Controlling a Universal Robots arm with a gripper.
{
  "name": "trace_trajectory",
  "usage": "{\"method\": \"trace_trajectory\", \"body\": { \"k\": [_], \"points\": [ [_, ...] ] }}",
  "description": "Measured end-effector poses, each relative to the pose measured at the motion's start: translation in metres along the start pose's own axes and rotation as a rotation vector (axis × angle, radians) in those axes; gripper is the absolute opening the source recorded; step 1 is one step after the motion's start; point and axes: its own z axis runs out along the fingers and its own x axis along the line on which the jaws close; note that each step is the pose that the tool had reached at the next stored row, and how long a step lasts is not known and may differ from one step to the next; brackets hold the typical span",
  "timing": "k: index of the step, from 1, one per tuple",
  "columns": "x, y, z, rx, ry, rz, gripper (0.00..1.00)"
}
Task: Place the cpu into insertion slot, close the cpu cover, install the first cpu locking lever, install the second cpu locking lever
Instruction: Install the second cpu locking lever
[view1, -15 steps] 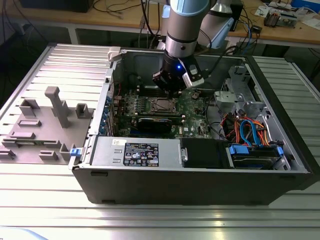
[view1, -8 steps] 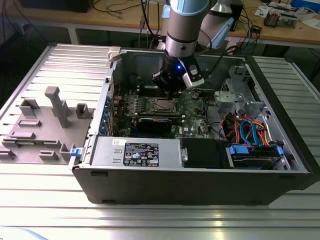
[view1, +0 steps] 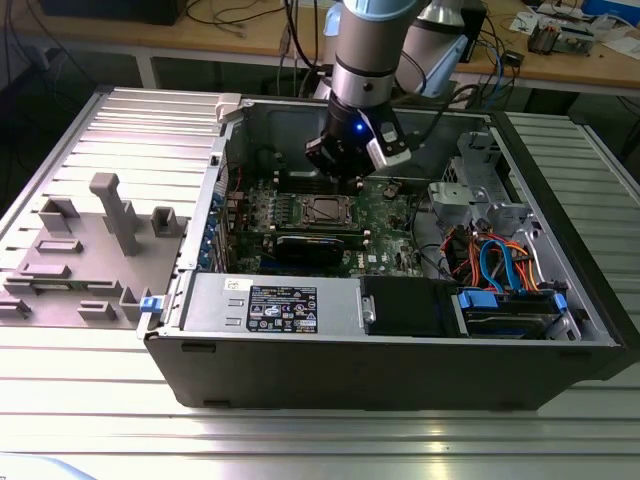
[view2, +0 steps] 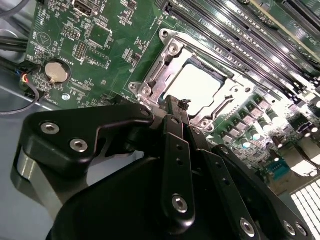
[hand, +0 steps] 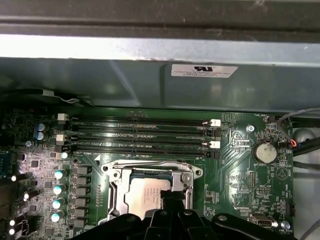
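An open computer case (view1: 400, 370) lies on the table with its green motherboard (view2: 115, 45) facing up. The cpu (view2: 197, 85) sits in the socket, its dull silver top showing through the square window of the cpu cover (view2: 227, 97), which lies flat around it. My gripper (view2: 175, 106) hovers just over the socket's edge, its black fingers pressed together with nothing between them. In the first wrist view the gripper (hand: 167, 202) overlaps the edge of the cpu (hand: 142, 192) and cover (hand: 116, 192). In the exterior view the gripper (view1: 350, 168) hangs above the socket (view1: 323, 209). The locking levers cannot be made out.
Long memory slots (hand: 145, 135) run beside the socket, next to the case wall (hand: 125, 85). A coin battery (hand: 264, 152) sits on the board. A black card (view1: 315, 245), a power supply (view1: 270, 305) and a drive cage with coloured cables (view1: 500, 265) surround the board. Grey fixtures (view1: 110, 215) stand at the exterior view's left.
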Motion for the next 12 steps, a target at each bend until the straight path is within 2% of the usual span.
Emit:
{"method": "trace_trajectory", "body": {
  "k": [3, 7, 12],
  "points": [
    [0.0001, 0.0004, -0.0050, 0.0006, 0.0000, 0.000, 0.11],
    [0.0002, -0.0008, -0.0051, 0.0007, 0.0001, 0.000, 0.11],
    [0.0004, -0.0057, -0.0054, 0.0006, 0.0000, 0.000, 0.11]
  ]
}}
